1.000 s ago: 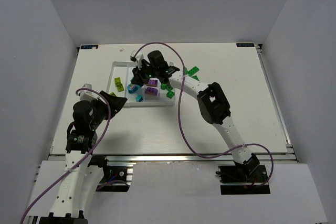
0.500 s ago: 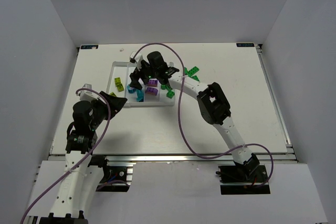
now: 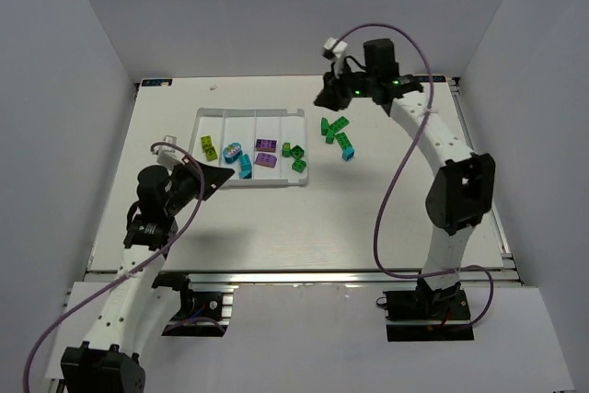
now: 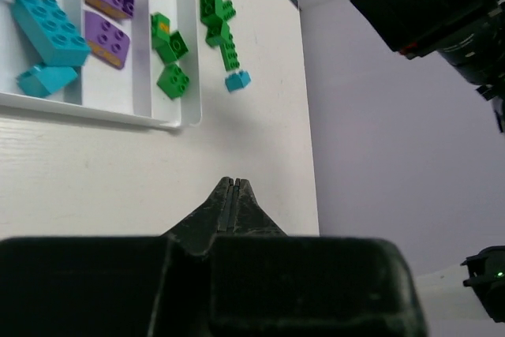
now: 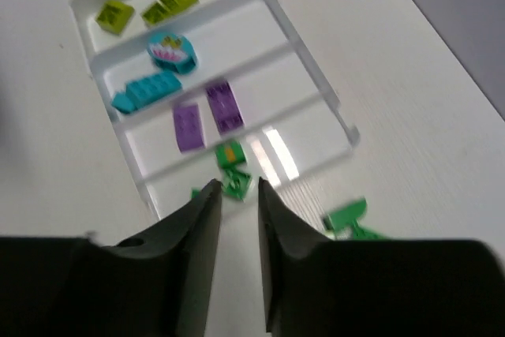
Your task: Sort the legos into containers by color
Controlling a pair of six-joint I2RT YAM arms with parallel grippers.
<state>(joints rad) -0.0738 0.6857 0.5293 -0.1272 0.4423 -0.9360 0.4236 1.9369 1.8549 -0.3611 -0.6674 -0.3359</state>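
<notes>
The white tray [image 3: 250,115] lies at the back left, its long compartments holding the legos. From left to right they are yellow-green bricks [image 3: 210,146], teal bricks [image 3: 244,168], purple bricks [image 3: 267,144] and green bricks [image 3: 299,165]. Loose green bricks [image 3: 329,126] and a small teal brick [image 3: 348,154] lie on the table right of the tray. My left gripper [image 3: 225,175] is shut and empty near the tray's front left corner. My right gripper [image 3: 327,98] is raised at the back, right of the tray. Only a narrow gap shows between its jaws [image 5: 237,185], with nothing in it.
Grey walls close the table on three sides. In the left wrist view the right arm [image 4: 442,13] hangs high at the upper right, beyond the loose green bricks [image 4: 225,33]. The right wrist view is blurred.
My right arm has lifted away from over the tray and swung to the back right; its jaws opened, then closed. My left gripper has shut and shifted slightly.
</notes>
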